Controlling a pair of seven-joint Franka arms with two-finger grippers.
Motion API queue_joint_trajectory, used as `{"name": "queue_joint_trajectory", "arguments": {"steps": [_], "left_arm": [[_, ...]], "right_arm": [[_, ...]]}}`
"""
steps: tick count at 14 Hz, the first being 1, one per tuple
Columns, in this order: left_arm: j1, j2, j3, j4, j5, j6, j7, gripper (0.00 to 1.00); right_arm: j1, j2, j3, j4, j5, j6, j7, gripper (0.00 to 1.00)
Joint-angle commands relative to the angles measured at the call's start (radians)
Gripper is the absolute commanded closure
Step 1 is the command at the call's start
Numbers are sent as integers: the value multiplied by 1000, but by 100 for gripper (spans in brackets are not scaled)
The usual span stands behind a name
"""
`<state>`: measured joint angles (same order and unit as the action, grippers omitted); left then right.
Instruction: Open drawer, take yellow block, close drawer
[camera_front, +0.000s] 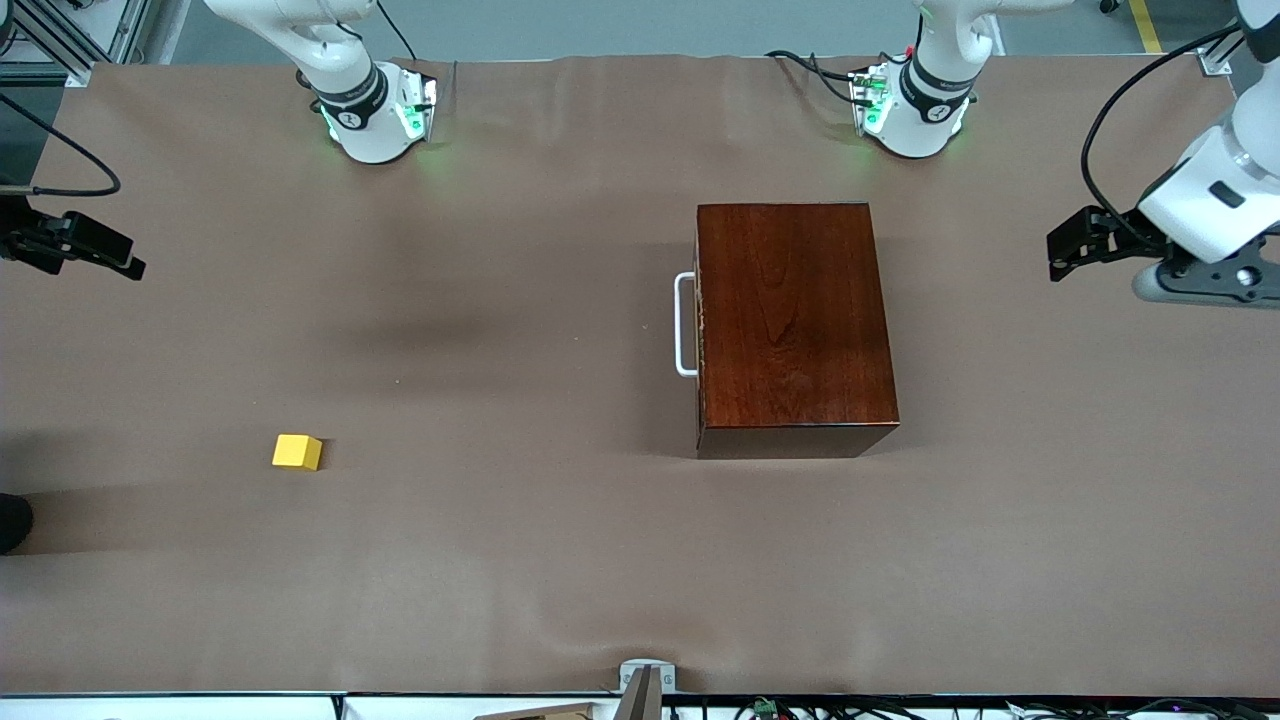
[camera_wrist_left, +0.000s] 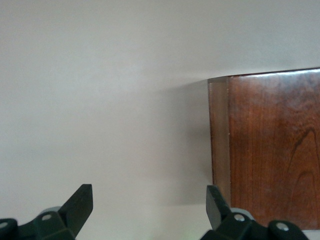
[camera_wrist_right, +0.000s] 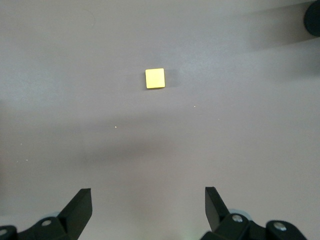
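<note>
Brown paper-covered counter (camera_front: 560, 560) with two white Franka arms based along its edge farthest from the front camera. A glossy mahogany-coloured wooden box (camera_front: 792, 320) stands toward the left arm's end of the counter, about midway between the edge with the bases and the edge by the camera. Its drawer (camera_front: 699, 325) is shut flush, showing only as a narrow edge of dark reddish-brown front on the side facing the right arm's end, with a white U-shaped bar handle (camera_front: 685, 324) standing out from it. The small plain yellow cube, the yellow block (camera_front: 297, 451), lies on the bare counter, outside the drawer, toward the right arm's end and nearer the camera edge than the box, well apart from it. The left pincer (camera_front: 1065, 245) hangs above the counter's edge at the left arm's end, its black fingers (camera_wrist_left: 80, 202) apart and holding nothing, with a corner of the box in its wrist view. The right pincer (camera_front: 110, 260) hangs above the edge at the right arm's end, fingers (camera_wrist_right: 81, 207) apart and empty; its wrist view shows the yellow block on the counter below.
</note>
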<state>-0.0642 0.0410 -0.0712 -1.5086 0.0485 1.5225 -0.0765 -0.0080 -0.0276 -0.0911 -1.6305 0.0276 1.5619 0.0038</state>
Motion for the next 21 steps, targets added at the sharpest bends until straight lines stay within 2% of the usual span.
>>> {"name": "queue_joint_trajectory", "arguments": {"steps": [1, 3, 8, 18, 21], "left_arm": [[-16, -87, 22, -120, -30, 68, -51, 0], [-19, -113, 40, -153, -56, 91, -51, 0], [-14, -107, 79, -127, -102, 90, -26, 0], [-8, -102, 77, -127, -88, 87, -26, 0], [-12, -101, 67, -127, -38, 87, -28, 0]], "right_arm": [[-9, -6, 7, 8, -11, -13, -5, 0], [-9, -6, 7, 8, -11, -13, -5, 0], [-9, -6, 7, 8, -11, -13, -5, 0], [-9, -6, 8, 8, -11, -13, -5, 0], [-9, -6, 8, 8, -12, -13, -5, 0]]}}
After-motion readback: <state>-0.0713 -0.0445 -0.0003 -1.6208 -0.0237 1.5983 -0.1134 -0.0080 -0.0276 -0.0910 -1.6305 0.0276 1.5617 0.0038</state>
